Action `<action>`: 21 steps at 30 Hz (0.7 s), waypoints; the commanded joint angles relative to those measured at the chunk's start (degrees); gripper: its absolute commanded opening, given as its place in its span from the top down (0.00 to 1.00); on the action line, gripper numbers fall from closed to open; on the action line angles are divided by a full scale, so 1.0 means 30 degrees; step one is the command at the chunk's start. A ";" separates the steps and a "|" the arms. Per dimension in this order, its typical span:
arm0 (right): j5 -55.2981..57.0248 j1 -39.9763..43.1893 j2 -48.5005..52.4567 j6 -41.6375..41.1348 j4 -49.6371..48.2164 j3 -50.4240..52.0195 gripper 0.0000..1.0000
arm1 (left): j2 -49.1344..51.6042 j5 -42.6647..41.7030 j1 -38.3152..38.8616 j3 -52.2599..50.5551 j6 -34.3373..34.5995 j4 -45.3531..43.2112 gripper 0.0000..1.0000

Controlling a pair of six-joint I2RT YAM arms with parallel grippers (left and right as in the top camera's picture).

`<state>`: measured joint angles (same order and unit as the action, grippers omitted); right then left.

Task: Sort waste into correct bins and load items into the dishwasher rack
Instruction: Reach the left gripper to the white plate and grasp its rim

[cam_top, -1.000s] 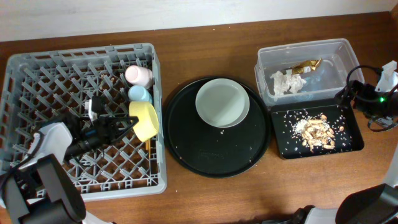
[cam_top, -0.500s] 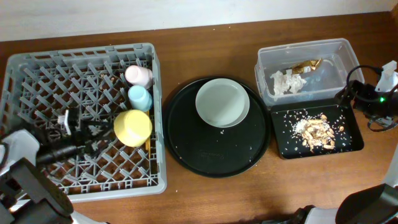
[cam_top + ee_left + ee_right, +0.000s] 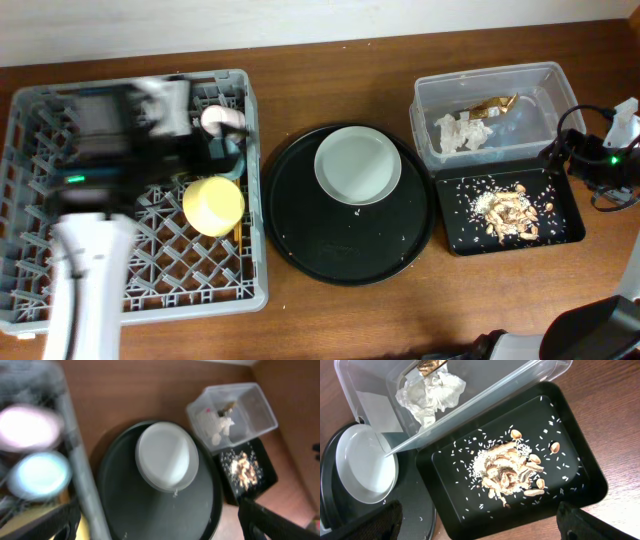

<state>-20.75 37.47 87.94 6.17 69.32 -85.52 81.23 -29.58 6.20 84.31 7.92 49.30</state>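
The grey dishwasher rack holds a pink cup, a light-blue cup and a yellow bowl lying mouth down. My left gripper hangs blurred over the rack's back right part, open and empty. The white plate sits on the round black tray. The clear tub contains the white napkin and the gold wrapper. Rice and brown scraps lie in the black rectangular tray. My right gripper hovers open over that tray's back right corner.
The tub and the black rectangular tray stand one behind the other at the right. A few rice grains dot the round tray. Bare brown table lies along the front and between the rack and the round tray.
My left gripper has let go of the yellow bowl, which now rests mouth down in the rack. The left arm has swung up and back over the rack. The right arm is still.
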 commanded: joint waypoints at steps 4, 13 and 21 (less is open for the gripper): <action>0.0160 0.0015 -0.0015 -0.0022 0.0015 -0.0299 0.01 | 0.4707 1.1956 0.9063 0.0102 0.2135 -0.4211 0.01; 0.0160 0.0015 -0.0015 -0.0022 0.0015 -0.0299 0.01 | 1.1621 1.2808 0.9661 0.0102 0.3213 -0.8437 0.02; 0.0160 0.0015 -0.0015 -0.0022 0.0015 -0.0299 0.01 | 1.4222 1.2713 0.9632 0.0087 0.3228 -0.8568 0.04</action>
<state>-20.73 37.47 87.94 6.17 69.34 -85.52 121.05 8.01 35.55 84.33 16.97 23.68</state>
